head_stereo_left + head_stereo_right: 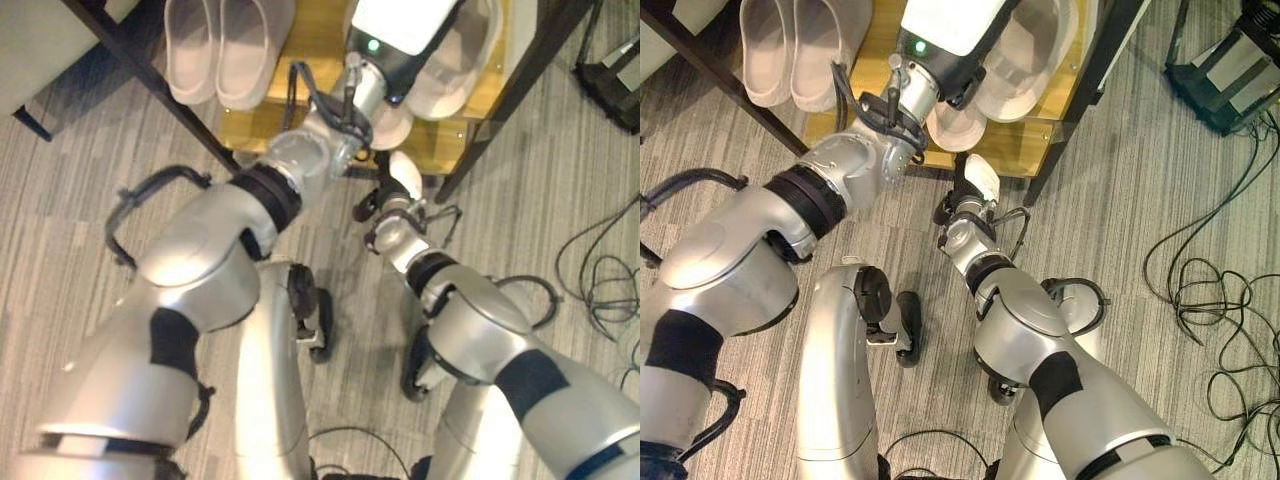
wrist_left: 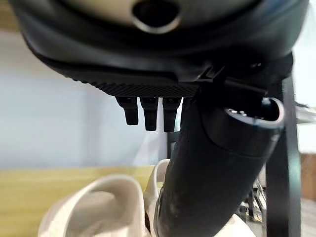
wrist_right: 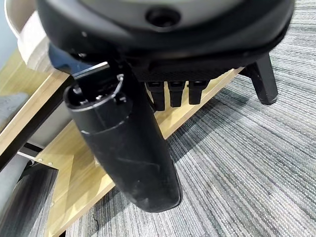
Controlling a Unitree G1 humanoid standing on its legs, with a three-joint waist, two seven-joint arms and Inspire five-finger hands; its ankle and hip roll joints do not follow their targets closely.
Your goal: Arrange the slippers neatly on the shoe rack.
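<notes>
Two pairs of pale slippers sat on the wooden shelf of the shoe rack in the left eye view: one pair side by side at the shelf's left, the other pair at its right, partly hidden under the left arm. Left hand reached in over the right-hand pair, its fingers hidden there. Right hand hung low in front of the rack's front edge over the grey carpet, apart from the slippers. Right eye view: same layout, left pair clear of both arms, right-hand pair under the left forearm, right hand just below the shelf's front edge; loose cables lay on the carpet well off to the right. Left wrist view: left hand showed short spread fingertips with the thumb sticking out past them, and a slipper lay right beside the thumb; could not tell whether it was held. Right wrist view: right hand had fingers spread open and held nothing, thumb pointing out over the shelf edge and carpet, with a slipper's pale edge off to the side.
</notes>
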